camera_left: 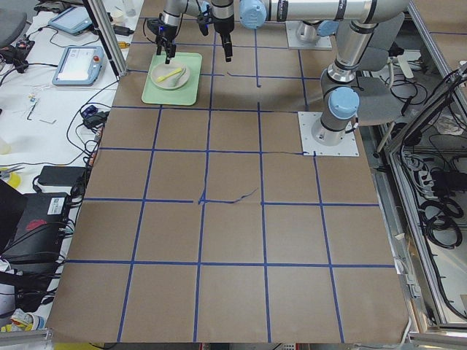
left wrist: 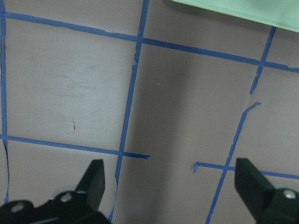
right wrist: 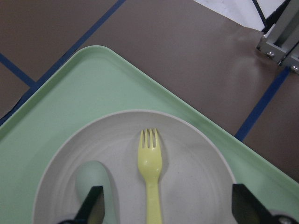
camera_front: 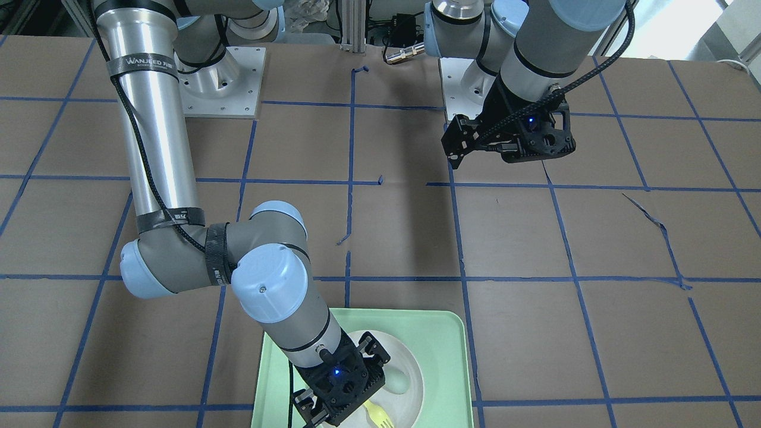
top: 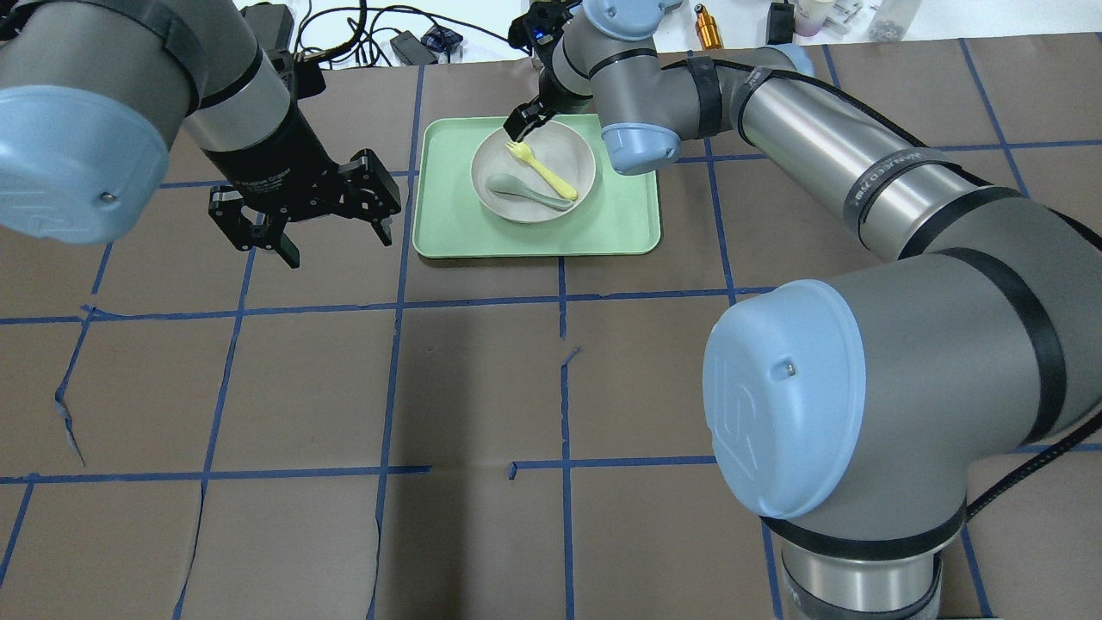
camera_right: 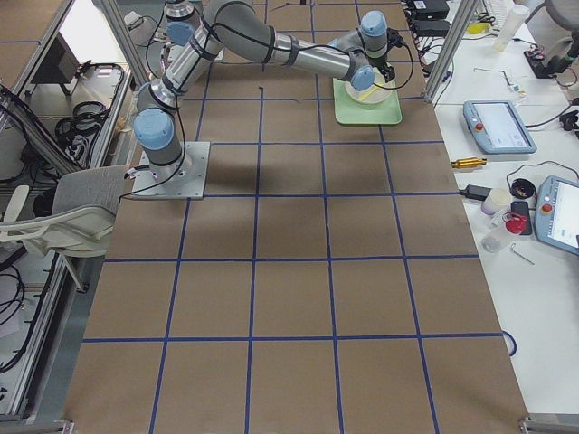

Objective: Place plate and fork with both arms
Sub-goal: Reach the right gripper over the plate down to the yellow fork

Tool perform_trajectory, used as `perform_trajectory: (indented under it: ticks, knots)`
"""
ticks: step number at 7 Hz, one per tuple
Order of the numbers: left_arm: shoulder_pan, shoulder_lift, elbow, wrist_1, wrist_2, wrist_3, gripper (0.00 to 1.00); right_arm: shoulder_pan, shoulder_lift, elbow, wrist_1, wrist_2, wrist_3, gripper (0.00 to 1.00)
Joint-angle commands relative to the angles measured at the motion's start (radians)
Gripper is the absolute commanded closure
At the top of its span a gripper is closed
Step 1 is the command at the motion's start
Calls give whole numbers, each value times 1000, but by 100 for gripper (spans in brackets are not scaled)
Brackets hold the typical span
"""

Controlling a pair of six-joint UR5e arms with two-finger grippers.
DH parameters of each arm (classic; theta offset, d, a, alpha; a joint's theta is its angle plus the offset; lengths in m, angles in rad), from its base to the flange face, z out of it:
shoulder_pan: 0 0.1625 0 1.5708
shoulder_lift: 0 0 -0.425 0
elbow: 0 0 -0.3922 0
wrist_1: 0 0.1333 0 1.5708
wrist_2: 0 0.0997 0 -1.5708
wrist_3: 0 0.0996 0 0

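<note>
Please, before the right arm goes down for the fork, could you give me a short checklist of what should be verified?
1. Right tool open: ok, jaws wide apart.
2. Right tool lined up over fork: ok, the handle lies between the jaws.
3. Fork clear of spoon: cannot tell; heads apart, handle ends close together.
4. Plate resting inside tray: ok.
5. Left tool open, empty, beside the tray: ok.

The right arm stretches far forward, wrist bent downward, and the right gripper holds its jaws wide apart. The left arm sits drawn back, its left gripper equally spread (both grippers point down), gripping nothing.
</note>
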Motion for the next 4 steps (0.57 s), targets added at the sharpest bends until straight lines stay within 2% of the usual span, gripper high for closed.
perform_trajectory:
  ticks: [1, 2, 4]
  knots:
    - [0, -2, -7, 9, 0, -1, 0, 0, 27, -9, 5, -12, -55, 28]
    - [0, -3, -8, 11, 0, 1, 0, 2, 44, -13, 31, -34, -55, 42]
    - [0, -5, -8, 13, 0, -1, 0, 17, 105, -88, 38, -46, -43, 42]
